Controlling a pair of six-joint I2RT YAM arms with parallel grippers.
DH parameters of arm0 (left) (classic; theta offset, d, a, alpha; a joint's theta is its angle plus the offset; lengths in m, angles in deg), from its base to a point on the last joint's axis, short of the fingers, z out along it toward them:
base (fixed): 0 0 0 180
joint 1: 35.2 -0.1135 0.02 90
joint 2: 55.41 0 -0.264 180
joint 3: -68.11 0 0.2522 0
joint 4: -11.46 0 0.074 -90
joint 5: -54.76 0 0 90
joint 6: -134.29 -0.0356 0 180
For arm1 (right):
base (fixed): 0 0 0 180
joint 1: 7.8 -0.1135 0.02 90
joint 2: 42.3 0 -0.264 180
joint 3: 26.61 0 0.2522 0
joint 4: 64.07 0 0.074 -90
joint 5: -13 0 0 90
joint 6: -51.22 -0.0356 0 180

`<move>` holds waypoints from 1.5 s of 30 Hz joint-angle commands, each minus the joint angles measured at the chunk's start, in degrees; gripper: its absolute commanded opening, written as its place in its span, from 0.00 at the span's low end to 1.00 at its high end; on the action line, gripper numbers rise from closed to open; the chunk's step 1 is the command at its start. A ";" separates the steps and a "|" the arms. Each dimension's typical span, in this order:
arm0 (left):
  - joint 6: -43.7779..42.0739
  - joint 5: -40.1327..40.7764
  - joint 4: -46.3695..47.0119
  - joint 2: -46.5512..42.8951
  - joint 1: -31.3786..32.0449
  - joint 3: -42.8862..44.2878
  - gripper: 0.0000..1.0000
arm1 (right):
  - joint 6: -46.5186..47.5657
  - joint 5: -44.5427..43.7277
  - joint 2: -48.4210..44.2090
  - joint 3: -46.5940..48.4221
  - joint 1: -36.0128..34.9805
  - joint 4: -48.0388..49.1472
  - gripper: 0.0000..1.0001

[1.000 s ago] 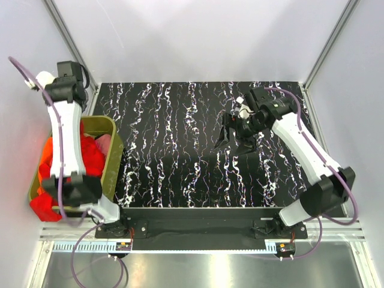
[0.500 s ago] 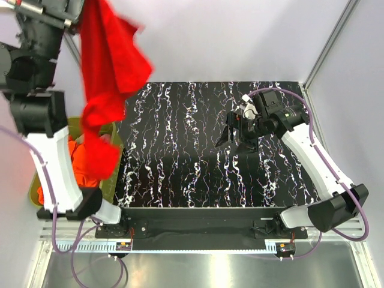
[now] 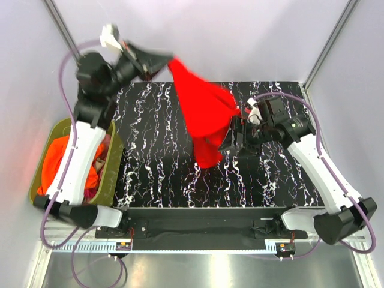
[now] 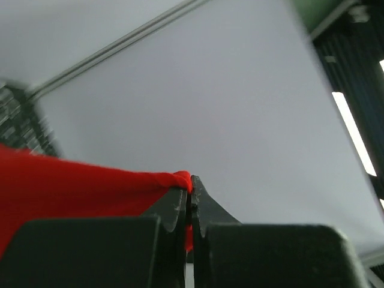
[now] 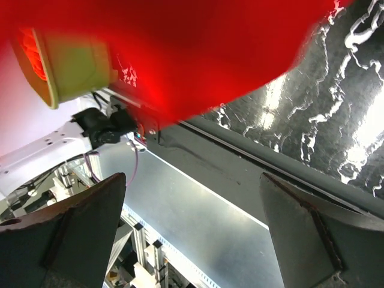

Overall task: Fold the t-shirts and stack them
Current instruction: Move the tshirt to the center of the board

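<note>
The job has only just begun. The left gripper (image 3: 163,62) is up high and pinches one corner of the red shirt (image 3: 204,114) tight between its fingers. The shirt hangs down in the air over the middle of the black table (image 3: 156,174), all bunched up and not flat. The right gripper (image 3: 231,139) is just beside the hanging cloth, spread wide and holding nothing. An orange shirt (image 3: 57,157) and some others lie in the green tub (image 3: 116,168) on the left. Nothing is folded yet, and there is no stack.
</note>
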 commanded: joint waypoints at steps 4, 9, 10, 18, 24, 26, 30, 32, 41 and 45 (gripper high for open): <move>-16.56 0.47 -22.16 -14.55 -0.52 -30.25 0.00 | 0.09 -3.76 -4.32 -6.98 -0.31 -0.11 1.00; -25.78 11.11 -37.89 -29.67 -0.52 -53.12 0.00 | 0.97 -5.35 -2.40 -9.71 -0.31 0.24 1.00; -26.07 10.94 -39.32 -31.16 -0.34 -55.87 0.00 | 1.06 -5.35 -0.74 -9.80 -0.40 0.93 1.00; -32.38 19.10 -47.42 -33.38 -0.43 -57.96 0.48 | 2.03 -5.26 13.59 -3.67 -0.31 6.57 0.93; -42.75 27.20 -40.05 -15.57 -0.34 -42.67 0.67 | 1.06 -7.11 26.16 5.03 2.84 7.97 0.87; -44.34 27.99 -36.19 -5.76 -0.43 -39.04 0.65 | 0.53 -5.79 30.99 7.24 4.25 8.58 0.87; -47.24 25.89 -31.52 10.89 -0.08 -25.36 0.62 | 1.32 -3.86 38.73 15.66 4.26 10.34 0.90; -48.30 26.06 -30.72 19.74 0.45 -20.68 0.63 | 0.71 -1.05 43.47 18.48 4.08 11.04 0.91; -53.15 31.43 -30.02 37.62 3.79 -6.95 0.66 | -1.22 1.94 57.28 31.94 -0.14 11.84 0.85; -51.83 26.33 -29.84 40.36 3.88 -8.26 0.62 | -1.49 2.12 58.43 29.67 -0.58 12.89 0.77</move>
